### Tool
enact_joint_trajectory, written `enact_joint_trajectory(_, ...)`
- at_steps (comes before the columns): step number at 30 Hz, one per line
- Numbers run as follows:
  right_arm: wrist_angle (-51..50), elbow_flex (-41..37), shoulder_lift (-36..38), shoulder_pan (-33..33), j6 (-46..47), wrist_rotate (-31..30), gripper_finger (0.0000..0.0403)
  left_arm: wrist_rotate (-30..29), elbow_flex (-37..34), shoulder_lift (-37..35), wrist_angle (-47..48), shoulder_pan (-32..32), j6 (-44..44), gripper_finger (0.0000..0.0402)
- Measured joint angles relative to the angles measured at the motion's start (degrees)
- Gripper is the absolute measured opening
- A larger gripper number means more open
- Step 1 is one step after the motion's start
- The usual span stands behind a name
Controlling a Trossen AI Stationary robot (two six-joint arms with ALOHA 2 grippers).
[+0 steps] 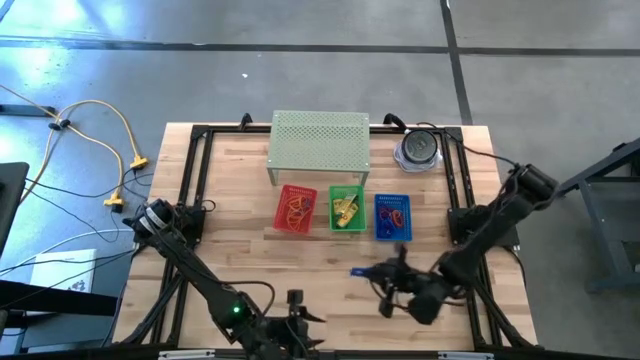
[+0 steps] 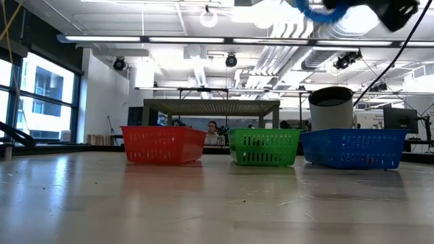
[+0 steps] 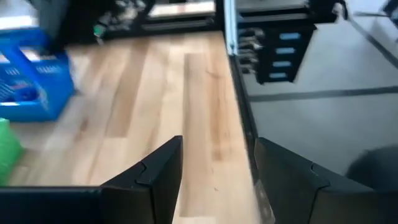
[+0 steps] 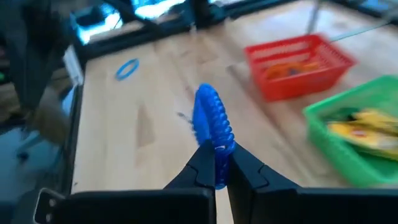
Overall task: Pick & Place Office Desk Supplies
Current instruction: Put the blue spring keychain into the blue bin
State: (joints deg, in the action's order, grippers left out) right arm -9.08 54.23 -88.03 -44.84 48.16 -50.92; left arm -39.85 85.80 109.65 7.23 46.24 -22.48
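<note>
My right gripper (image 4: 216,152) is shut on a blue ridged rubber-band loop (image 4: 211,115). It hovers over the table's near right part (image 1: 375,272), in front of the baskets, with the loop (image 1: 357,271) sticking out toward the left. In the low view the loop (image 2: 315,12) is high above the tabletop. A second blue loop (image 4: 127,68) lies flat on the wood farther off. The red basket (image 1: 296,210) holds orange and red loops, the green basket (image 1: 347,208) holds yellow boxes, and the blue basket (image 1: 392,216) holds dark loops. My left gripper (image 3: 217,162) is open, at the near edge (image 1: 295,305). My right gripper pinches the blue loop by one end (image 4: 217,144) between its two fingers, both strands of the band together. The rest of the loop stands out past the fingertips. The loop is lifted clear of the table.
A pale green perforated shelf (image 1: 318,140) stands behind the baskets, and a round grey container (image 1: 417,148) sits at the far right. A black frame rail (image 1: 462,190) runs around the table. Bare wood (image 1: 250,260) lies in front of the baskets.
</note>
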Motion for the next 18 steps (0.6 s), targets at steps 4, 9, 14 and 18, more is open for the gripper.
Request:
enact_joint_trajectory(4,-10.23,0.01,3.34,-2.83,6.05,-8.26,0.0004,1.87,0.0,0.0,2.34,0.32,-2.44,0.0192)
enact_joint_trajectory(9,-27.91,0.01,6.8,-1.47,18.18,-8.56,0.0004,3.72,0.0,-0.04,8.18,0.87,-10.21,0.0191)
enact_joint_trajectory(14,-45.86,-0.01,7.7,4.11,31.24,0.65,0.0004,6.11,0.0,-0.04,12.33,0.94,-15.42,0.0191)
enact_joint_trajectory(18,-54.19,-0.01,7.63,8.71,37.85,7.61,0.0004,6.09,0.0,-0.04,13.77,0.92,-16.17,0.0191)
